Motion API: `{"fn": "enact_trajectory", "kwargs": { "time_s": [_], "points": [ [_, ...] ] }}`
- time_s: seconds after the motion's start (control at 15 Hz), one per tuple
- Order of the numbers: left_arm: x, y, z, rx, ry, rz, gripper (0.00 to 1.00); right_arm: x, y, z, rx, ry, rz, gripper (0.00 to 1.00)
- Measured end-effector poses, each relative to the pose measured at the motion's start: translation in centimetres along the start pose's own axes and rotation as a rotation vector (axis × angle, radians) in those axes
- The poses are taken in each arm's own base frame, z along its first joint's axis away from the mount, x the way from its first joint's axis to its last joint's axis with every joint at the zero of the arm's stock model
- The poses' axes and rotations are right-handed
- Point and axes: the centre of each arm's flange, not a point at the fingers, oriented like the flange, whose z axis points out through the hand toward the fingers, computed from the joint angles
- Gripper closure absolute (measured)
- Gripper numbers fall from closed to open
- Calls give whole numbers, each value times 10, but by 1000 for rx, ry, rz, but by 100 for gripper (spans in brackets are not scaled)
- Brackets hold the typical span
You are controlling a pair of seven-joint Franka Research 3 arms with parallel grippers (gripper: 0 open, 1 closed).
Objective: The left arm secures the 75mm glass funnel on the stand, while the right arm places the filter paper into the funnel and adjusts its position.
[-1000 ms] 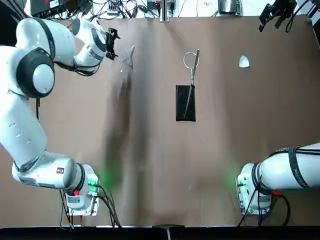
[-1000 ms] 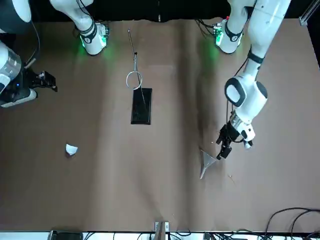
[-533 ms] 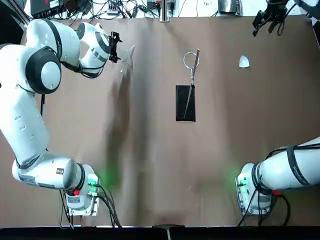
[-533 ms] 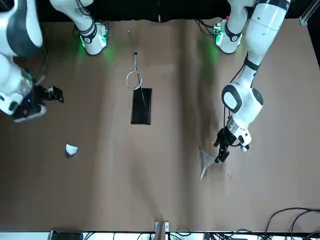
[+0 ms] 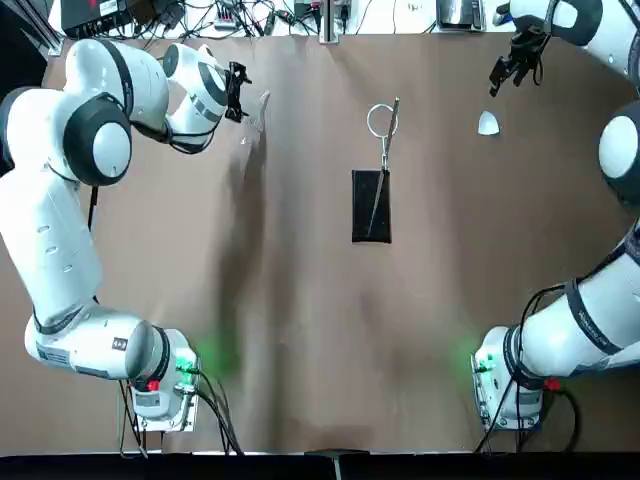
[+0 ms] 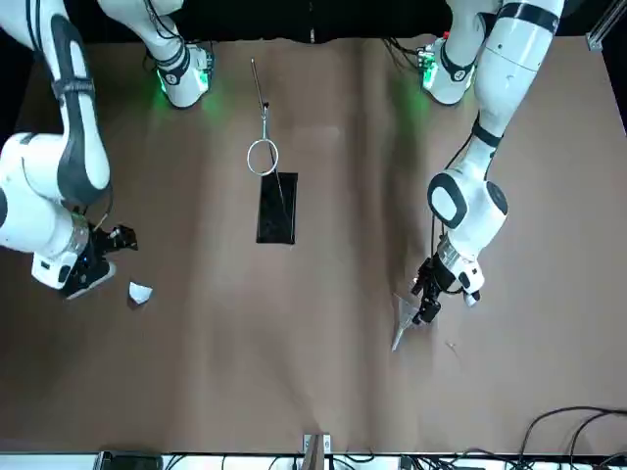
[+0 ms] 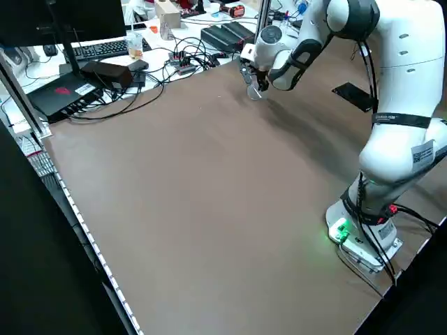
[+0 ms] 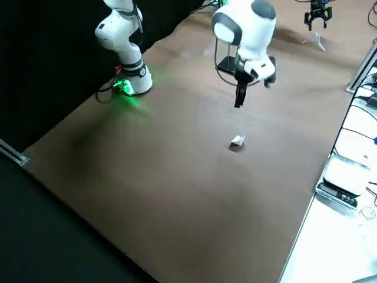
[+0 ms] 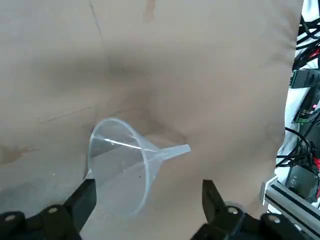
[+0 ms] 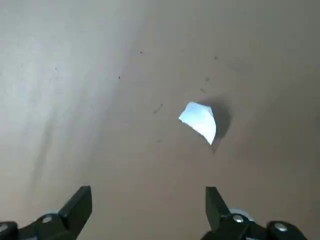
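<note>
Top view: your right arm runs off the frame edge at its elbow side. Front view cuts the same arm at the left edge, and your left arm at the top. Left side view: the left arm hides part of the stand's base; you can't make out its ring there. Right side view: the right arm covers part of the stand. Left wrist view crops the jaws at the bottom; the right wrist view crops its jaws too.
</note>
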Motion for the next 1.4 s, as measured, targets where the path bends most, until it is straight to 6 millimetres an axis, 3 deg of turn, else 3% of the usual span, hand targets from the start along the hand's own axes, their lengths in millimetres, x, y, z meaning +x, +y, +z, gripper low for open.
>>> {"fn": "enact_trajectory", "kwargs": {
  "time_s": [0.27, 0.6, 0.67, 0.8, 0.87, 1.07, 1.4],
  "points": [
    [-3, 8, 4, -13, -5, 4, 12, -7, 45, 42, 98, 73, -138, 0],
    [-9, 10, 11, -15, -10, 13, 17, -18, 87, 83, 176, 213, -273, 2],
    [-8, 9, 12, -15, -9, 16, 26, -20, 93, 91, 182, 235, -283, 2],
    [-8, 9, 13, -16, -6, 18, 30, -18, 102, 111, 175, 275, -304, 4],
    [-8, 9, 13, -17, -5, 20, 51, -13, 104, 129, 172, 314, -332, 3],
    [-8, 9, 13, -18, -4, 21, 58, -13, 108, 137, 170, 331, -377, 4],
    [-9, 10, 13, -19, -5, 24, 63, -20, 118, 146, 170, 329, -397, 7]
  ]
}}
